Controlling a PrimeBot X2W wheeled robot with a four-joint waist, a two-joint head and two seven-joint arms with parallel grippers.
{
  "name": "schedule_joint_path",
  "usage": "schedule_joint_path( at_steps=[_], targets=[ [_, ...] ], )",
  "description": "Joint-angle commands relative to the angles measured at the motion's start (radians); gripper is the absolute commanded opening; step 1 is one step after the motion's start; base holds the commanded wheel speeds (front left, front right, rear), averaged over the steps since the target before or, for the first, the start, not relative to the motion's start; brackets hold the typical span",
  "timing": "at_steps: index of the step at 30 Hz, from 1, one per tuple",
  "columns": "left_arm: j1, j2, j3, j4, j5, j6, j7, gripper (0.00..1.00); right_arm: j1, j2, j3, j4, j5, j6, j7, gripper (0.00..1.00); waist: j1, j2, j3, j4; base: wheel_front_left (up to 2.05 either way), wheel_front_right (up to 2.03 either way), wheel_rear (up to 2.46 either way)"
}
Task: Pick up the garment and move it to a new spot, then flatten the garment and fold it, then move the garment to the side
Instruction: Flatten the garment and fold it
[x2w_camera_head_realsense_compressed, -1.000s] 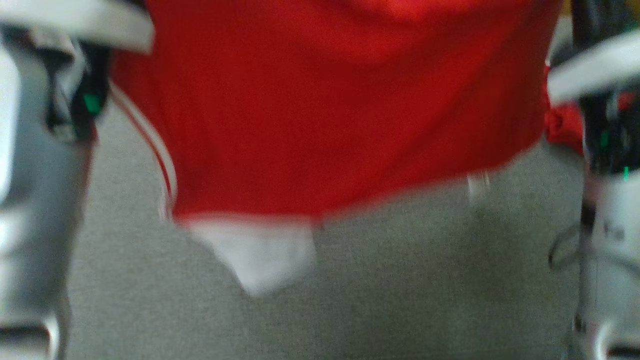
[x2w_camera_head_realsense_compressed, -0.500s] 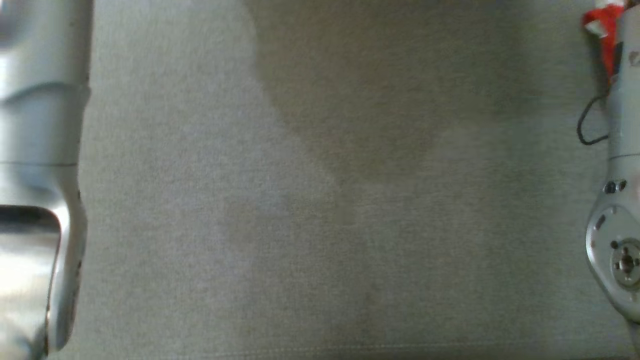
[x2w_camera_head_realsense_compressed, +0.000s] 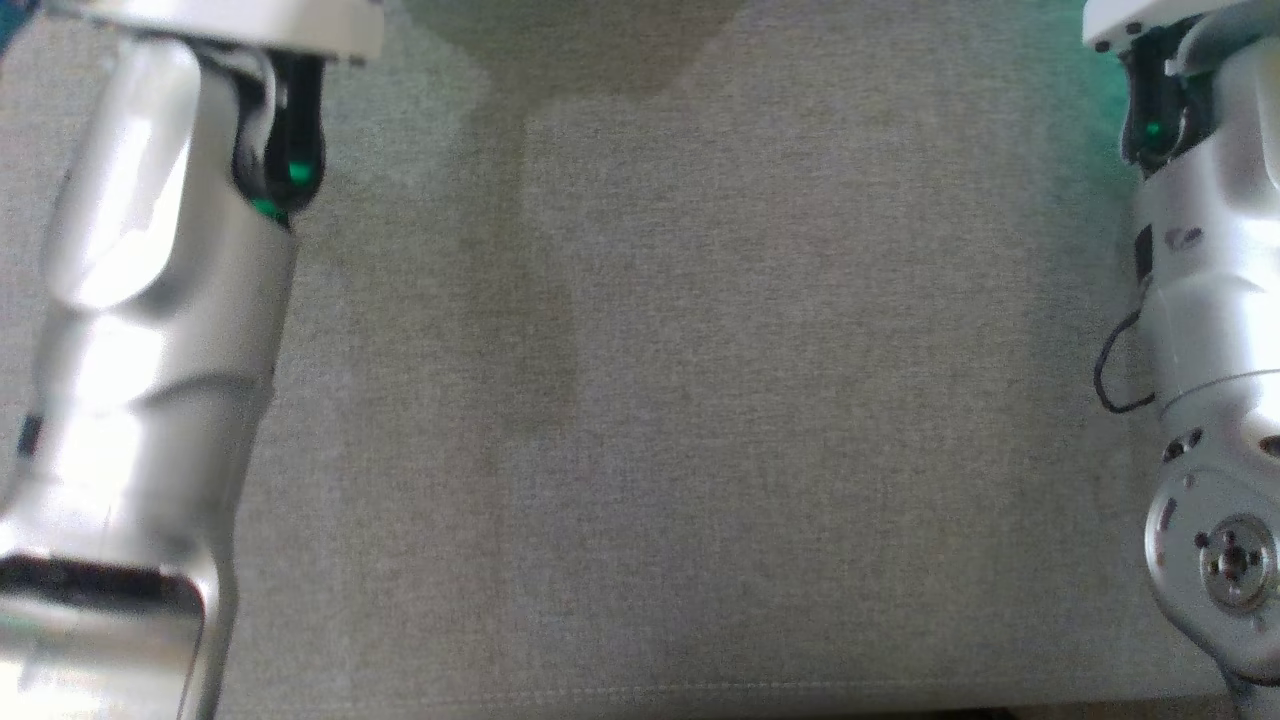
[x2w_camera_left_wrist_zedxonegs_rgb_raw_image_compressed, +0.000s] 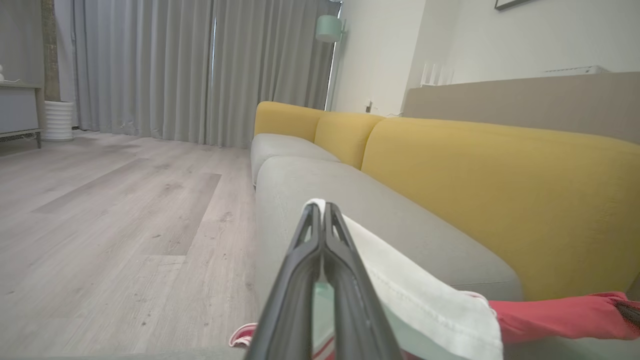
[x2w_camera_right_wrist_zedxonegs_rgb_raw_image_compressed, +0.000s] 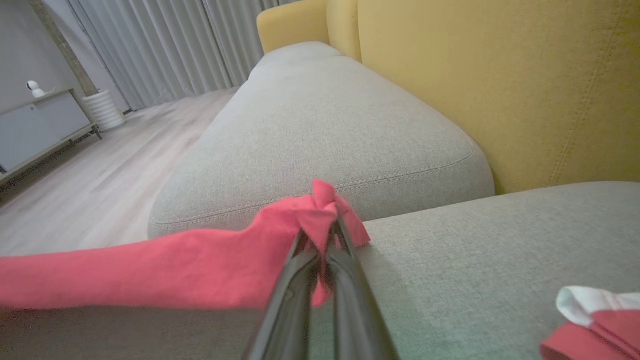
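hold: left jaws pinch white edge of the garment (x2w_camera_right_wrist_zedxonegs_rgb_raw_image_compressed: 150, 272); right jaws pinch its red corner | axis: stretched arm to arm over the sofa seat (x2w_camera_head_realsense_compressed: 700, 400)

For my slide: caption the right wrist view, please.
Right gripper shut on bunched red fabric garment over grey sofa cushion.

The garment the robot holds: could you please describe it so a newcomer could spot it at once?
Find the long sofa with mustard-yellow backs and grey seat cushions. Over the nearest grey seat, a garment is stretched between the left gripper and the right gripper, both shut on it. Its bright red cloth with white trim stands out from the grey and yellow upholstery.
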Motion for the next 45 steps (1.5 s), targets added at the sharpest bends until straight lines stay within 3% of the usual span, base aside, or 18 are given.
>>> schedule_joint_path(
  at_steps=[1, 10, 24, 29, 36, 45],
  targets=[
    [-0.002, 0.052, 0.034, -0.058, -0.006, -0.003, -0.008, 0.00, -0.013, 0.019, 0.021, -0.036, 0.019, 0.007, -0.014, 0.00, -0.0002, 0.0001, -0.008, -0.007, 0.00, 0.00, 0.00],
    [0.368, 0.099, 0.102, -0.347, -0.020, 0.013, -0.011, 0.00, 0.225, 0.019, 0.133, -0.218, 0.234, 0.007, -0.017, 0.00, -0.0002, 0.0001, -0.108, -0.033, 0.00, 0.00, 0.00],
    [0.946, 0.103, 0.097, -0.727, -0.037, 0.122, 0.009, 0.00, 0.663, 0.020, 0.200, -0.456, 0.364, 0.007, 0.009, 0.00, -0.0002, 0.0001, -0.344, -0.015, 0.00, 0.00, 0.00],
    [1.112, 0.106, 0.060, -0.803, -0.025, 0.158, 0.035, 0.00, 0.880, 0.020, 0.155, -0.593, 0.407, 0.007, 0.057, 0.00, -0.0002, 0.0001, -0.423, 0.007, 0.00, 0.00, 0.00],
    [1.236, 0.110, 0.027, -0.846, -0.035, 0.177, 0.061, 0.00, 1.093, 0.020, 0.138, -0.731, 0.463, 0.007, 0.106, 0.00, -0.0002, 0.0001, -0.456, 0.002, 0.00, 0.00, 0.00],
    [1.220, 0.096, -0.004, -0.779, -0.053, 0.156, 0.073, 0.00, 1.123, 0.020, 0.139, -0.708, 0.470, 0.007, 0.138, 0.00, -0.0002, 0.0001, -0.437, -0.011, 0.00, 0.00, 0.00]
  ],
)
